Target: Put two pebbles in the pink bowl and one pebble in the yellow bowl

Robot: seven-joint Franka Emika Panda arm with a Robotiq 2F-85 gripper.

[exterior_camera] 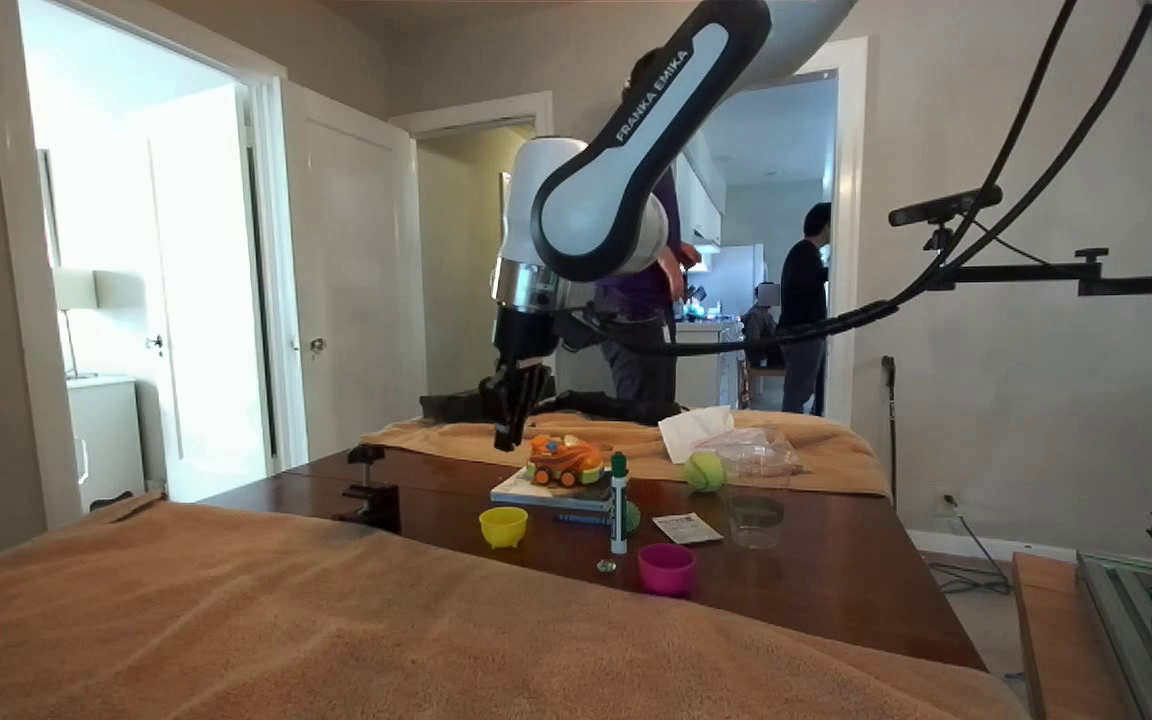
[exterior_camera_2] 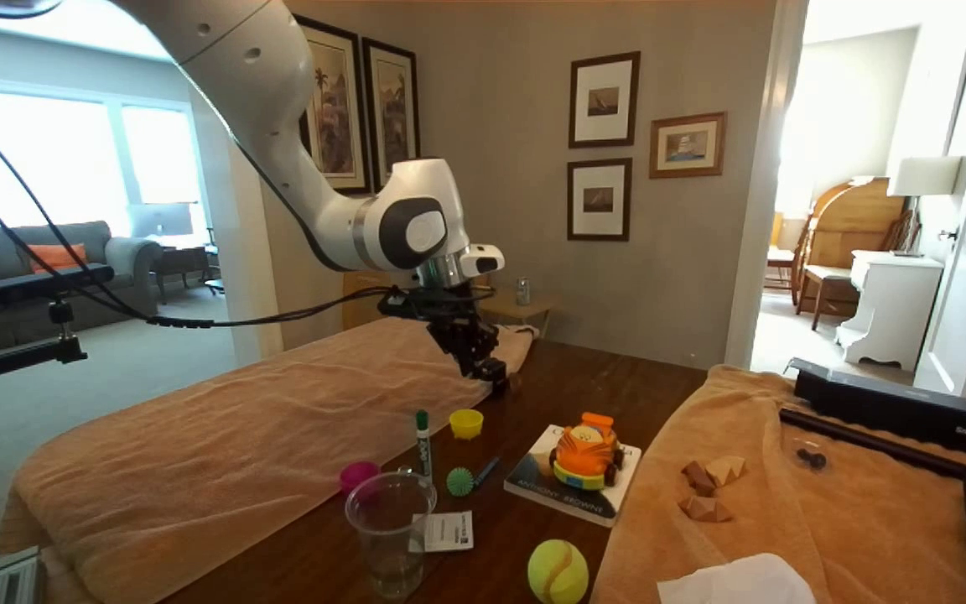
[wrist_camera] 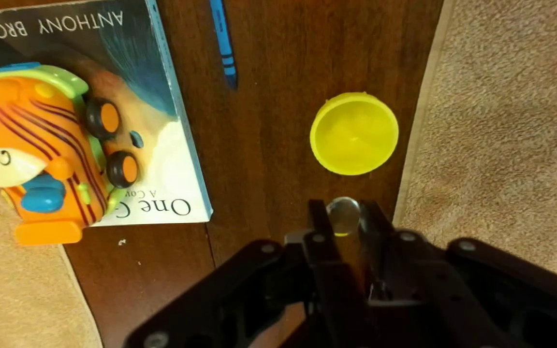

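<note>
the gripper (wrist_camera: 343, 211) was found closed down to a narrow gap, with a clear rounded pebble (wrist_camera: 344, 220) held between its two fingertips. it hung above the table (exterior_camera: 816, 570). in the wrist view the yellow bowl (wrist_camera: 354, 134) stood just beyond the held pebble, open side up, near the edge of a tan towel (wrist_camera: 515, 145). the pink bowl (exterior_camera: 667, 572) stood upright on the table in both exterior views, well apart from the yellow bowl and also near the towel; its contents could not be made out from these angles. a second clear pebble (exterior_camera: 606, 566), small in an exterior view, lay on the table between the two bowls, nearer the pink one and just beside the foot of an upright green-capped marker (exterior_camera: 619, 515).

an orange toy car (exterior_camera_2: 588, 453) rested on a book (wrist_camera: 169, 159). a blue crayon (wrist_camera: 223, 41) lay near the book, apart from it, with a green ball (exterior_camera_2: 459, 481) just beside its end. a white packet (exterior_camera_2: 451, 531) lay flat on the table, seen partly through a clear cup (exterior_camera_2: 391, 537), which stood upright. a tennis ball (exterior_camera_2: 558, 572) lay by the edge of a second towel (exterior_camera_2: 869, 537), on which a white sheet (exterior_camera_2: 734, 583) rested.
</note>
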